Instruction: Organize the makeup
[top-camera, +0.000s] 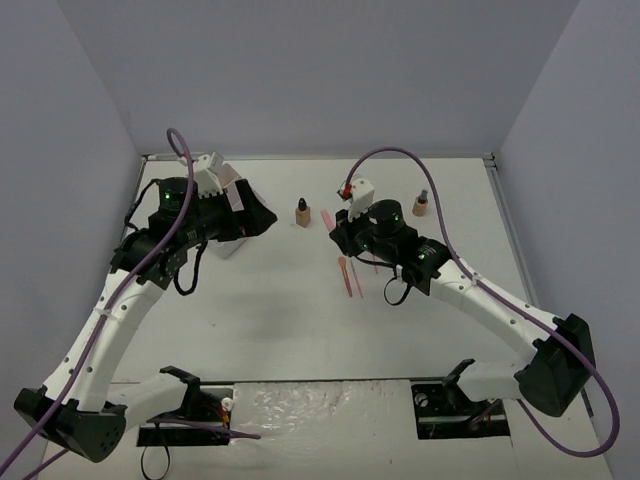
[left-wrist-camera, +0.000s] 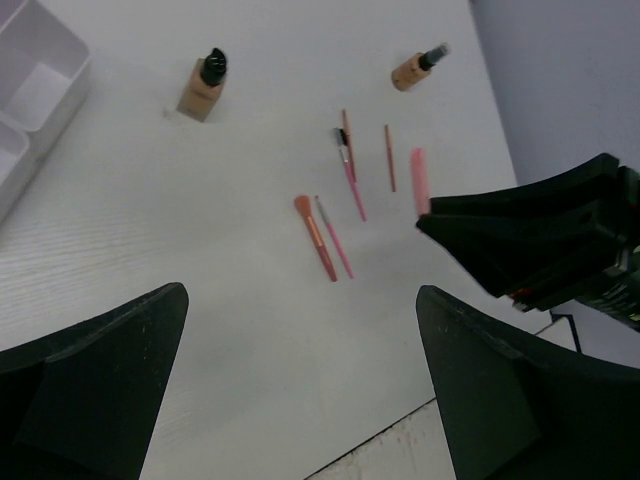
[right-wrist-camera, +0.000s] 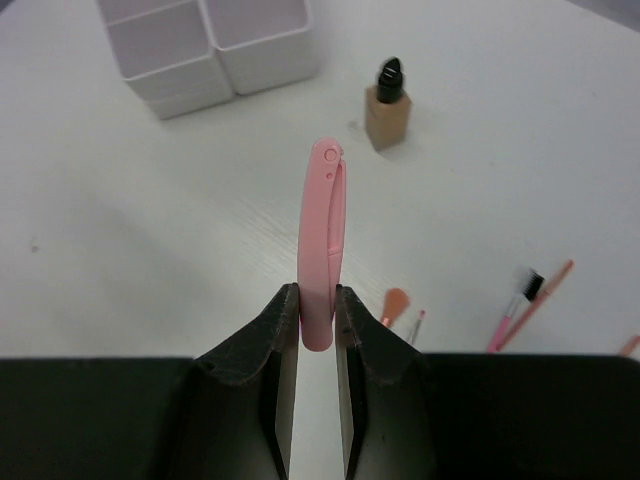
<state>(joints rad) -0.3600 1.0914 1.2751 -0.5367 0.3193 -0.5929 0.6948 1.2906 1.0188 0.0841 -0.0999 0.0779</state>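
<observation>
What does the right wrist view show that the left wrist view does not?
Only the right wrist view: the right gripper pinching the pink folded tool, seen close up. Only the left wrist view: the open left gripper and a second tan bottle. Both: the white box, the tan bottle with a black cap and the orange-headed brush.

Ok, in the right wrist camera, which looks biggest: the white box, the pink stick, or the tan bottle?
1. white box, even though it's partly cut off
2. pink stick, but it's closest to the camera, so that's unsure
3. tan bottle
</observation>
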